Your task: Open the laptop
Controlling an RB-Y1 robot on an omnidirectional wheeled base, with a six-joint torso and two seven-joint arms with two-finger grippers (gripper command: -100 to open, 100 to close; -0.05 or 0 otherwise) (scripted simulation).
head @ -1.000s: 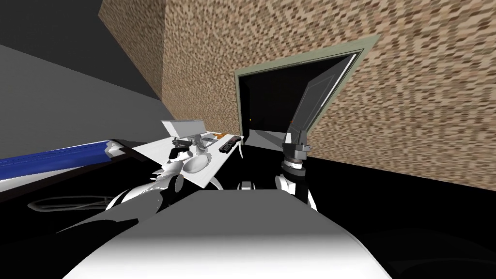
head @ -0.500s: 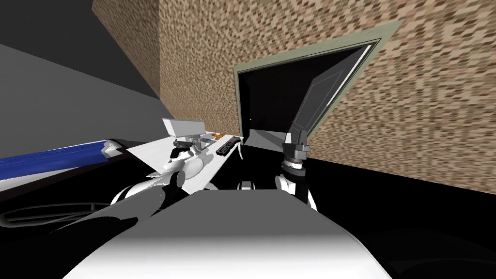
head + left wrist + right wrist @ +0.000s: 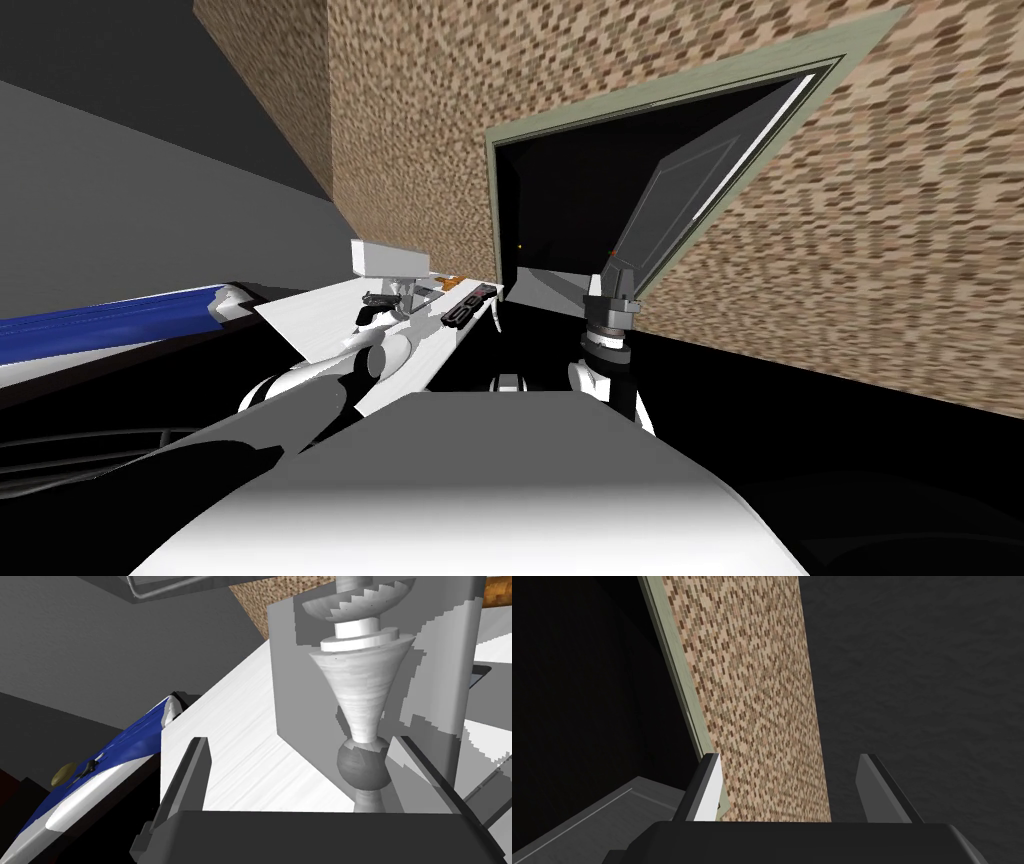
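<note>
We stand at a white desk (image 3: 315, 322). Behind it is a brown speckled wall (image 3: 420, 130), and a plain grey wall (image 3: 150, 200) is off to our left. In the brown wall there is a doorway with a pale green frame (image 3: 491, 210). Its grey door (image 3: 670, 205) hangs open, and past it is a black area (image 3: 560, 200). A long blue and white thing (image 3: 110, 328) lies just beside the desk on the left.

The laptop (image 3: 392, 260) looks like a light grey slab at the far side of the desk, near the brown wall. Its long side runs left to right along the back of the desk. Its wide flat face looks toward us and our left claw. We cannot tell where its hinge is.

Our left claw (image 3: 300, 741) is low over the desk, right in front of the laptop. Its two fingers are wide apart and hold nothing. A white stand (image 3: 362, 691) made of cone shapes, with a grey ball (image 3: 363, 768) low on it, is close in front of the laptop. The ball sits between the fingers, nearer one than the other, and we cannot tell if it touches.

A dark bar (image 3: 470, 303) and a small orange thing (image 3: 455, 282) lie on the desk to the right of the laptop.

Our right claw (image 3: 614, 285) is held up in front of the doorway, well apart from the desk. Its fingers are apart too, with nothing in them
</note>
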